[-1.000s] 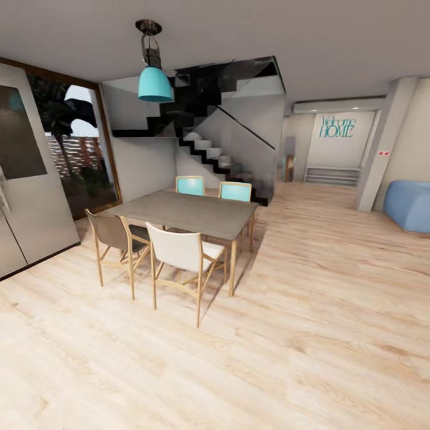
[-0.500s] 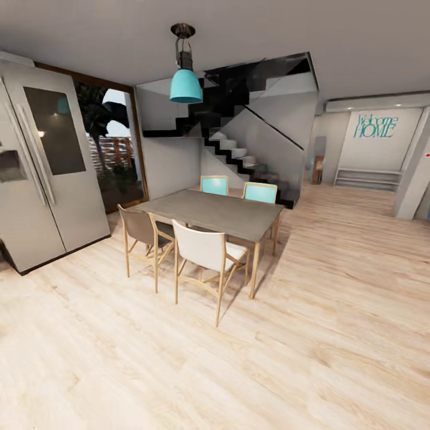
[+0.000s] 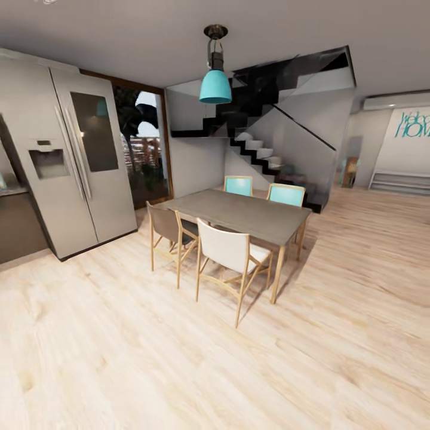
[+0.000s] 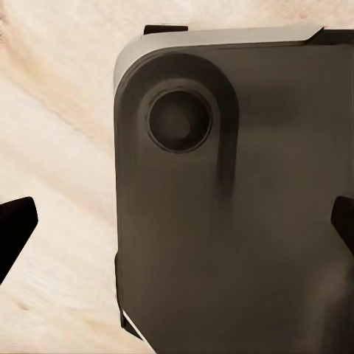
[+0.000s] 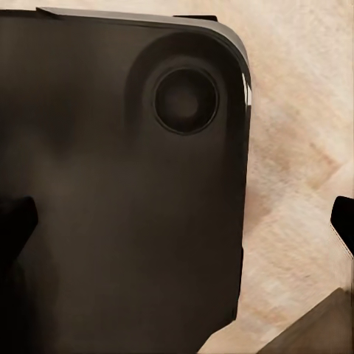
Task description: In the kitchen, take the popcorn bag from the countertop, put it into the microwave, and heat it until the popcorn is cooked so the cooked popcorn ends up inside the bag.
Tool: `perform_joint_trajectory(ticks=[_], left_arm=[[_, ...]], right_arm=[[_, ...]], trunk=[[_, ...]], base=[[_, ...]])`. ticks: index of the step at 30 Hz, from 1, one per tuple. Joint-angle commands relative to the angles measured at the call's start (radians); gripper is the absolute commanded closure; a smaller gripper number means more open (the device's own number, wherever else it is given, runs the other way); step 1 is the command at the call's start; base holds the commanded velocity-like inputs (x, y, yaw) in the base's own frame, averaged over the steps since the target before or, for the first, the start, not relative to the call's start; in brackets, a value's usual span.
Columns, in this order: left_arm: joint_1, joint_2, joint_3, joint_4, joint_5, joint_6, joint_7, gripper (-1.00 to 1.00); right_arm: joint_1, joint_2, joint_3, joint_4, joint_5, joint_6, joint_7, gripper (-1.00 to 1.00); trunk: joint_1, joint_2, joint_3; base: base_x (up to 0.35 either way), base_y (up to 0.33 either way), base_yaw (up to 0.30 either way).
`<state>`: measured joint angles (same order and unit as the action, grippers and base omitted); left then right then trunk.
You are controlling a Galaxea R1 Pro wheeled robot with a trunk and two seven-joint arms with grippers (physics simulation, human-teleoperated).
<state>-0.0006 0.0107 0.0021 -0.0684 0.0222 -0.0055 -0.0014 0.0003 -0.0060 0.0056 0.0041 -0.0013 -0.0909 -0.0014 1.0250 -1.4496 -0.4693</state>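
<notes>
Robot in transit; head view takes in an open dining area next to the kitchen edge. Landmark: dining table (image 3: 242, 212), rectangular grey-brown matte top on pale wooden legs. Around the table: a white-backed chair (image 3: 230, 257) and a brown-backed chair (image 3: 167, 230) on its near side, two teal-backed chairs (image 3: 263, 190) on its far side, all with light wood frames. A teal bell-shaped pendant lamp (image 3: 215, 86) hangs above the table from a dark fitting. Left of the table stands a tall double-door fridge (image 3: 77, 155), smooth pale grey metal, with long vertical handles, a dispenser recess and a dark glass panel. Beyond the fridge, farther from the table, a strip of dark cabinet front (image 3: 18, 227) shows at the frame edge, with a sliver of grey worktop above it. Behind the table, a black-and-white staircase (image 3: 263, 149) with a glass side panel. Floor (image 3: 179, 358) is pale wood-grain plank, matte. Left wrist view: left gripper (image 4: 177, 228) with dark fingertips wide apart at the frame edges, nothing between them, over a dark rounded-corner base panel (image 4: 243, 221) with a circular recess. Right wrist view: right gripper (image 5: 177, 221) likewise spread apart and empty over a matching dark panel. Popcorn bag and microwave location: cannot tell from these frames.
</notes>
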Motion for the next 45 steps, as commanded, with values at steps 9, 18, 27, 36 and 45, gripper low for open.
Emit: perform_joint_trajectory(ticks=[9, 18, 27, 36, 45], left_arm=[[0.0, 0.0, 0.0, -0.001, 0.002, -0.001, 0.0, -1.0], [0.0, 0.0, 0.0, -0.001, 0.002, -0.001, 0.0, -1.0], [0.0, 0.0, 0.0, -0.001, 0.002, -0.001, 0.0, -1.0], [0.0, 0.0, 0.0, -0.001, 0.002, -0.001, 0.0, -1.0], [0.0, 0.0, 0.0, -0.001, 0.002, -0.001, 0.0, -1.0]], right_arm=[[0.0, 0.0, 0.0, 0.0, -0.001, -0.006, 0.0, -1.0], [0.0, 0.0, 0.001, 0.005, 0.0, -0.005, 0.0, -1.0], [0.0, 0.0, 0.001, 0.005, -0.001, -0.009, 0.0, -1.0], [0.0, 0.0, 0.001, 0.005, -0.002, -0.009, 0.0, -1.0], [0.0, 0.0, 0.001, 0.005, -0.002, -0.009, 0.0, -1.0]], trunk=[[0.0, 0.0, -0.001], [0.0, 0.0, -0.001], [0.0, 0.0, -0.001], [0.0, 0.0, -0.001], [0.0, 0.0, -0.001]], base=[[0.0, 0.0, 0.273], [0.0, 0.0, 0.273], [0.0, 0.0, 0.273], [0.0, 0.0, 0.273], [0.0, 0.0, 0.273]])
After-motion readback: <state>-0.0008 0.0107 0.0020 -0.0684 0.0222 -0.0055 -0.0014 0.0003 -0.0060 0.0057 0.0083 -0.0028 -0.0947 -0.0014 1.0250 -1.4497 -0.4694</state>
